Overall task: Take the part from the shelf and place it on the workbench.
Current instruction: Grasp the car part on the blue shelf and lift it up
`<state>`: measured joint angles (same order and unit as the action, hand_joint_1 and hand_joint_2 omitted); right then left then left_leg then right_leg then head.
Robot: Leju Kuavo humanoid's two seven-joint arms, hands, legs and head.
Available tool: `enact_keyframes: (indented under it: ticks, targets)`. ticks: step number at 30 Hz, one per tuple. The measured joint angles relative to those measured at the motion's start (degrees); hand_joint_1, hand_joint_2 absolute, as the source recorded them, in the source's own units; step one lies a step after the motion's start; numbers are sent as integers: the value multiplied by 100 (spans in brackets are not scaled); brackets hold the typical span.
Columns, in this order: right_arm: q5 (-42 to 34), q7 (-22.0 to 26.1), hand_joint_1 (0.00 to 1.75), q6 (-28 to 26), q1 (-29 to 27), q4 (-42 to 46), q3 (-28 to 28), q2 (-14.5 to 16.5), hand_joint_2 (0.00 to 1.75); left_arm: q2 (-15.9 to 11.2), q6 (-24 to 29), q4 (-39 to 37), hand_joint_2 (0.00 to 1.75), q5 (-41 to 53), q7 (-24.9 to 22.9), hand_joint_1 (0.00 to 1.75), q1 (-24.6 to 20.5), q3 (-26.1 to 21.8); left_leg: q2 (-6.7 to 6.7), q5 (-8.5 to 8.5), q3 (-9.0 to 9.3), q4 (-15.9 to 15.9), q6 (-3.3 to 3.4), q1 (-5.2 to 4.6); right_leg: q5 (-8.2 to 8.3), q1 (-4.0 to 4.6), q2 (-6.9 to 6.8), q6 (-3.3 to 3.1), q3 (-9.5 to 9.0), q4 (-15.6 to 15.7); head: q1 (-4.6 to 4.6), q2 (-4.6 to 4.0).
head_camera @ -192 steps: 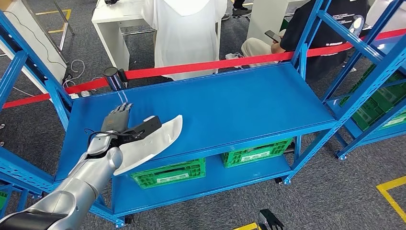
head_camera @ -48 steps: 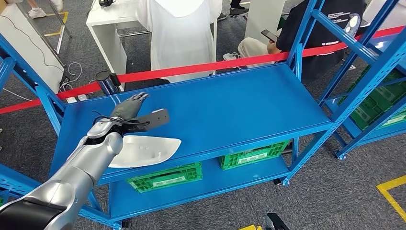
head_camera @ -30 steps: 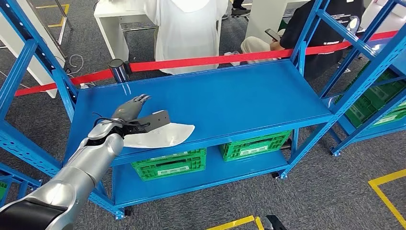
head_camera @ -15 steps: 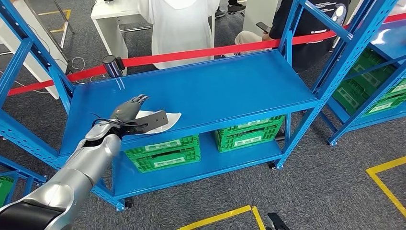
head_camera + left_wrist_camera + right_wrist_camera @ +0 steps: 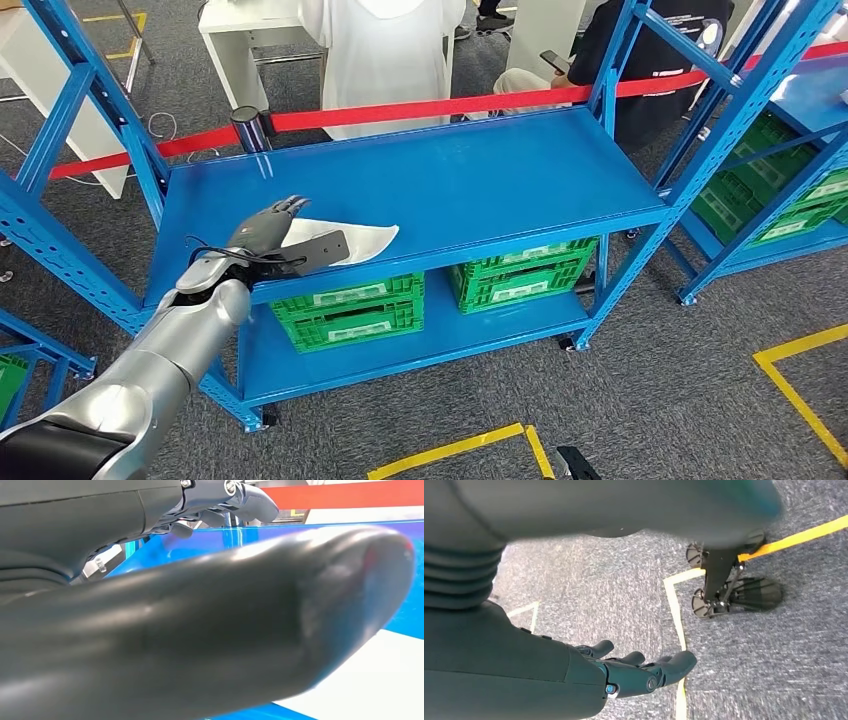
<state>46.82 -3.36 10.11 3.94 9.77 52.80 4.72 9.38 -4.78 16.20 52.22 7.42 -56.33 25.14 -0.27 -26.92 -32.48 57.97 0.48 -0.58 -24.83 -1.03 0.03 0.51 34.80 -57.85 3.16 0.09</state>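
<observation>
The blue shelf [image 5: 480,190] carries the white part [image 5: 355,235] near its front left edge. 4 green crates [image 5: 350,310] sit below. The left hand [image 5: 275,235] hovers above the part, fingers spread, holding nothing. The right hand [image 5: 644,672] hangs over the floor, fingers apart.

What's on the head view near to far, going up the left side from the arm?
Left arm → left hand → white part on the blue shelf → black post → red tape → white table.
</observation>
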Motion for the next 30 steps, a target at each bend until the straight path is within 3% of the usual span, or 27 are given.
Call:
enact_keyframes:
  ticks: [6, 30]
  targets:
    - [6, 0, 0, 8, -1, 0, 4, 0, 0, 0, 65, 0, 0, -88, -3, 0, 3, 25, 0, 10, -19, 9, 13, -3, 22, -1, 0, 33, 16, 5, -1, 0]
    - [21, -19, 0, 14, -1, 0, 97, 0, 0, 0, 8, -17, 0, -48, -23, 0, 102, 316, 2, 25, -51, 9, -8, 2, 25, 3, 2, 33, 63, -17, -1, 0]
